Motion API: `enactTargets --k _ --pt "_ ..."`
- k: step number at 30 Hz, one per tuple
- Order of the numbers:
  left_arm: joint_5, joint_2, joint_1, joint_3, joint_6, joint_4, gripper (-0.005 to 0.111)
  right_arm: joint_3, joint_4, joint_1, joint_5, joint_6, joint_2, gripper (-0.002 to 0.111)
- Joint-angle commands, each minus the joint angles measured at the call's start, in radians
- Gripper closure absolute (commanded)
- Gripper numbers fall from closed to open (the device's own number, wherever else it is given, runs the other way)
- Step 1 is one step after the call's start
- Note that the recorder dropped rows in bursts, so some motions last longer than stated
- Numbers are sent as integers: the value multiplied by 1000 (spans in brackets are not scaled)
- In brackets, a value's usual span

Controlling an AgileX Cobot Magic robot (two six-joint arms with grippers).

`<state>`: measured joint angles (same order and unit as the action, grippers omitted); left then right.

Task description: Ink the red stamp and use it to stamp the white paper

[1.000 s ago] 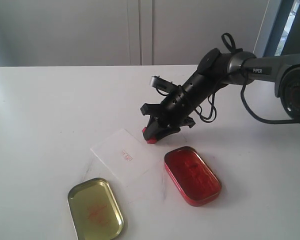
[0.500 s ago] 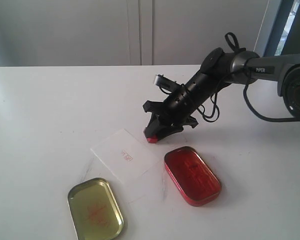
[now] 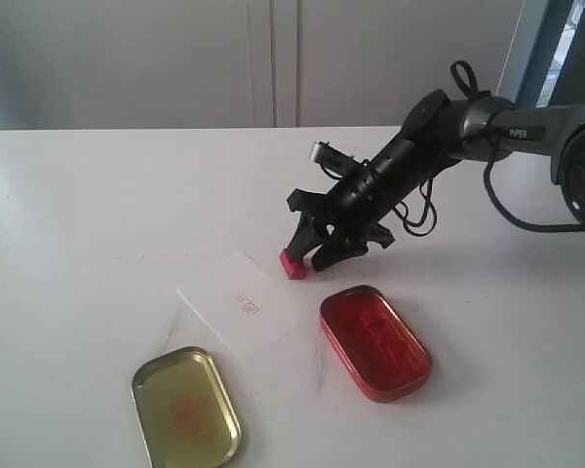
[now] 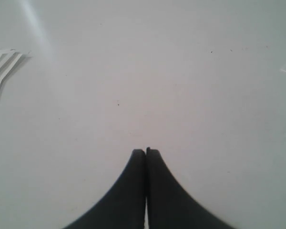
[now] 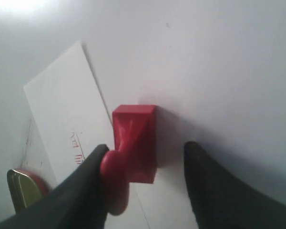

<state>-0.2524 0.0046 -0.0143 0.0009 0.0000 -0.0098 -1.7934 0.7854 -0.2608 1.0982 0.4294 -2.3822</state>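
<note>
The red stamp [image 3: 292,263] [image 5: 133,143] rests on the table just off the far right edge of the white paper [image 3: 239,304] [image 5: 62,109], which bears a small red mark [image 3: 246,306] [image 5: 75,143]. My right gripper [image 3: 317,255] [image 5: 147,149] is open around the stamp. One finger lies against its handle and the other stands well apart. The red ink tin [image 3: 375,341] lies open to the front right of the paper. Over bare white table, my left gripper [image 4: 146,151] is shut with nothing in it; the exterior view does not show it.
The gold tin lid [image 3: 185,405] lies at the front left, below the paper. A black cable [image 3: 419,210] hangs from the right arm. White paper strips [image 4: 2,71] lie at the edge of the left wrist view.
My right gripper has opened and let go of the red stamp, which now sits on the table beside the paper. The right arm has shifted slightly to the right.
</note>
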Motion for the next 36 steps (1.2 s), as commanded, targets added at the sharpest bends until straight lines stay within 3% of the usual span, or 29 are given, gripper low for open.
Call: enactTargets --k 1,14,25,36 --pt "-2 -5 4 -1 0 -12 107 0 -43 33 -6 -5 17 61" --pt "-2 -5 4 -1 0 -12 107 0 -85 51 -12 -18 19 61" --pt "-2 -5 4 -1 0 -12 107 0 -241 51 -12 -100 109 63" --pt "-2 -5 4 -1 0 -12 107 30 -425 51 112 -182 244 103"
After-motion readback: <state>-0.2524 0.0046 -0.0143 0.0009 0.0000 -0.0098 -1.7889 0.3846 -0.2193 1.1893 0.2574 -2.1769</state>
